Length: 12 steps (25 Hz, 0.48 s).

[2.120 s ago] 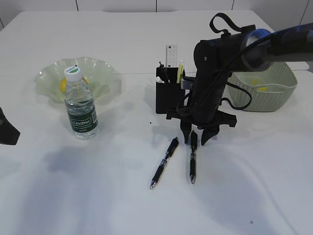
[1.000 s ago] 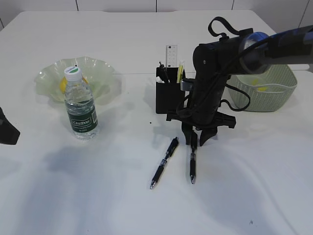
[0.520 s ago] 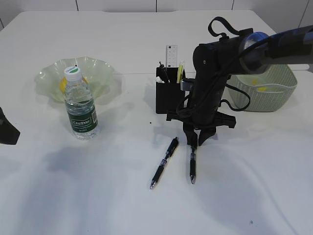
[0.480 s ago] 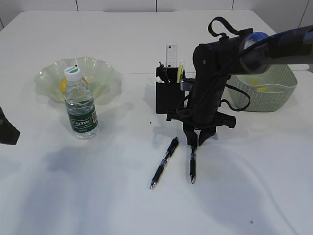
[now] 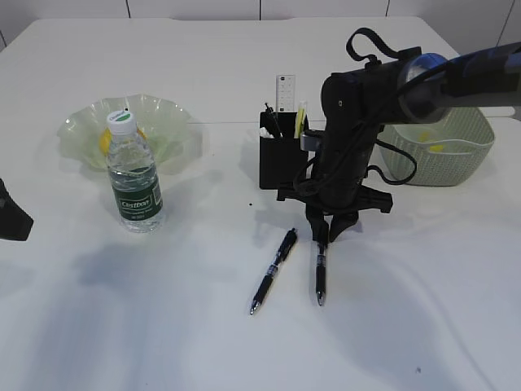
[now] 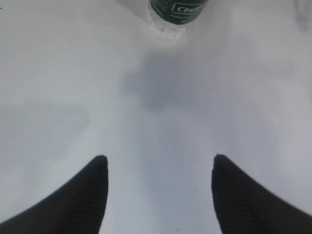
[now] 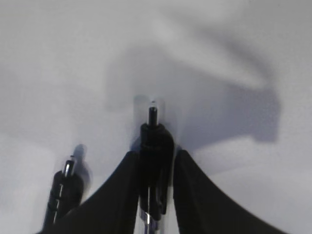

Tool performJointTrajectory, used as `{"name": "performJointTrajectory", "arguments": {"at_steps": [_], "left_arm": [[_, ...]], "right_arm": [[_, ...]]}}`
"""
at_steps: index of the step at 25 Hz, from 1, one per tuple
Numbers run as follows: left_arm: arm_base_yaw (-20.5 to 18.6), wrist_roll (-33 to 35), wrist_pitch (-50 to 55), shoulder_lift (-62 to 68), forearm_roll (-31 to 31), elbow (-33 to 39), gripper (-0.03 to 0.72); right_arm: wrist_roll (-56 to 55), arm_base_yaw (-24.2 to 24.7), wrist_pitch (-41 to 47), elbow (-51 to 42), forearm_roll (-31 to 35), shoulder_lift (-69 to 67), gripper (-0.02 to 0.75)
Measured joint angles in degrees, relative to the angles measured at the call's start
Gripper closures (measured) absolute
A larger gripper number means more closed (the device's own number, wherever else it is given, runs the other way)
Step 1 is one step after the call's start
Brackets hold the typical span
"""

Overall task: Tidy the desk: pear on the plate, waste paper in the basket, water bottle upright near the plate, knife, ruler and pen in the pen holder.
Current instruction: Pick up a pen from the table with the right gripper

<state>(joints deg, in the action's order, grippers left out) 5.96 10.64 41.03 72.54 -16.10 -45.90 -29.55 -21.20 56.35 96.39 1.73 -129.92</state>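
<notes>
Exterior view: the right pincer (image 5: 324, 237) straddles the right-hand black pen (image 5: 321, 272) lying on the white worktop (image 5: 163, 326), at 6 o'clock from the pen holder (image 5: 281, 159). Left wrist view: the left pincer (image 6: 159, 168) hangs spread, water bottle (image 6: 178, 13) at 12. Right wrist view: fingers (image 7: 191, 190) flank that pen, a second pen (image 7: 62, 192) at 9.

We look down at a slant across the desk (image 5: 163, 326) from its near edge. Our left wrist camera hangs high, facing the water bottle (image 6: 178, 12) base, shared with that front view. Our right wrist camera sits very close above the pen (image 7: 155, 151), also seen from the front.
</notes>
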Motion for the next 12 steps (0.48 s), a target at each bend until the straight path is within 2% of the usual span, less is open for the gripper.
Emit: {"name": "performJointTrajectory", "arguments": {"at_steps": [7, 12], "left_arm": [[0.0, 0.0, 0.0, 0.0, 0.0, 0.0, 0.214], [0.0, 0.0, 0.0, 0.0, 0.0, 0.0, 0.214]], "right_arm": [[0.0, 0.0, 0.0, 0.0, -0.2, 0.0, 0.556], [0.0, 0.0, -0.1, 0.0, -0.3, 0.0, 0.612]]}}
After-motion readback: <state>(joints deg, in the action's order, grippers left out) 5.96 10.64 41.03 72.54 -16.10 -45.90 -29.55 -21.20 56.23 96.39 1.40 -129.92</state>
